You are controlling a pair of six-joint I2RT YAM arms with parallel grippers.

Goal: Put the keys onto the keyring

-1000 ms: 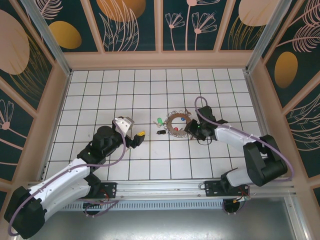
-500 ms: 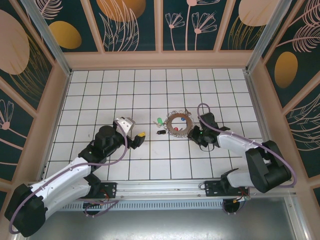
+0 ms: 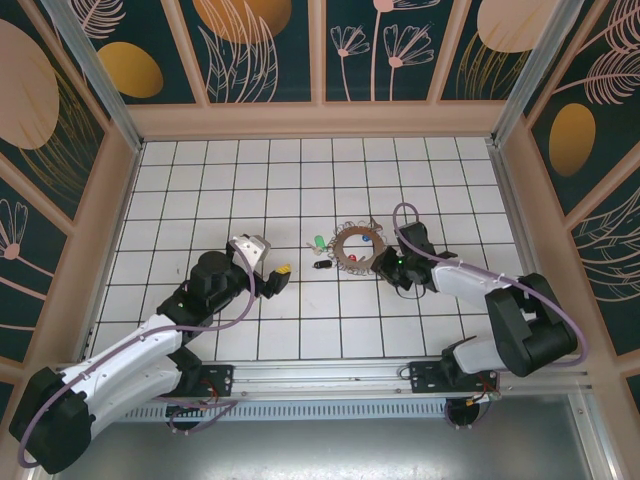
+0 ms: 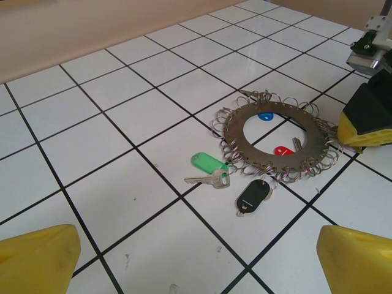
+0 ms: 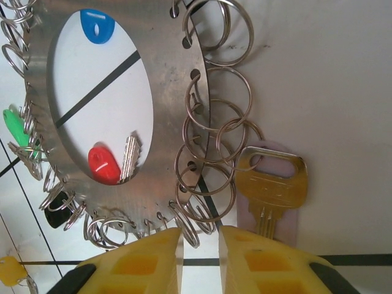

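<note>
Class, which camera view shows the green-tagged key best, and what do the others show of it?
Left wrist view: the green-tagged key lies whole, tag and silver blade clear. Right wrist view catches a green sliver beyond the keyring; the top view gives a green speck.

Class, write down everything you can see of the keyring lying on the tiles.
The keyring is a flat disc that looks like brushed steel, with a large round hole. It lies flat on the white tiled floor. Small holes along its outer edge carry many wire split rings, splayed outwards and overlapping. Inside the hole, a blue tag and a red-headed key lie on the tile. A brass key overlaps rings at one side, where the right gripper sits with a narrow gap between its fingers.
</note>
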